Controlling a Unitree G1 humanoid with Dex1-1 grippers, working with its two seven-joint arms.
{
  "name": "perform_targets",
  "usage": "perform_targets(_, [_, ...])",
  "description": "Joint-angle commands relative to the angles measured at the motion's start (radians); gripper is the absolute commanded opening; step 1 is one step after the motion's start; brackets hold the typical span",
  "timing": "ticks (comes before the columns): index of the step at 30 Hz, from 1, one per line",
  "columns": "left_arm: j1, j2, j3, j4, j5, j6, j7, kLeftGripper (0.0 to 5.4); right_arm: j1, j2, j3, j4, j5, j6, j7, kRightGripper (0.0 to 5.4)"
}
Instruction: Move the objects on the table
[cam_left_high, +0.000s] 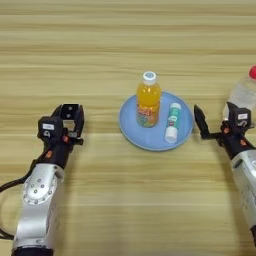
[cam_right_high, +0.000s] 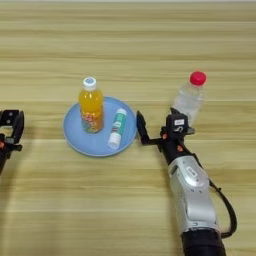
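A round light-blue plate (cam_left_high: 131, 131) lies at the middle of the table (cam_left_high: 125, 45). An orange-juice bottle (cam_left_high: 148, 102) with a white cap stands upright on the plate's left half. Beside it on the right, a white-and-green tube (cam_left_high: 172, 122) lies flat on the plate. My right gripper (cam_right_high: 157, 126) is open just right of the plate's rim, its left finger close to the rim and nothing between the fingers. My left gripper (cam_left_high: 70, 119) moves low over the table, well left of the plate.
A clear plastic bottle (cam_right_high: 191, 97) with a red cap stands upright just behind and right of my right gripper. Both forearms reach in from the near edge. A black cable (cam_right_high: 227, 210) loops beside the right arm.
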Motion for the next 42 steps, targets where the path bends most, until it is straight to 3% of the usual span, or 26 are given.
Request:
perform_targets(1, [-0.085,-0.010,0.000,0.124,0.039,-0.012,0.025,2.41,-0.008,0.004,0.000,-0.005,0.002,0.006,-0.001,5.40])
perform_targets(6, [-0.127,-0.029,-0.023,0.240,0.065,-0.038,0.020,2.41,-0.002,0.006,0.003,-0.015,0.001,0.008,-0.003,5.40])
perform_targets(17, [-0.154,-0.019,-0.021,0.451,0.143,-0.099,0.080,2.41,0.007,0.004,0.004,-0.026,0.001,0.012,-0.002,5.40])
perform_targets(24, [-0.162,-0.022,-0.023,0.471,0.137,-0.133,0.078,3.46,0.008,0.004,0.007,-0.030,-0.001,0.012,0.000,5.40])
perform_targets(36, [-0.159,-0.025,-0.026,0.466,0.131,-0.179,0.066,4.73,0.016,0.002,0.017,-0.050,-0.004,0.016,0.003,5.40])
perform_targets(42, [-0.160,-0.027,-0.016,0.457,0.112,-0.245,0.050,5.35,0.021,-0.006,0.026,-0.060,-0.012,0.011,0.010,5.40])
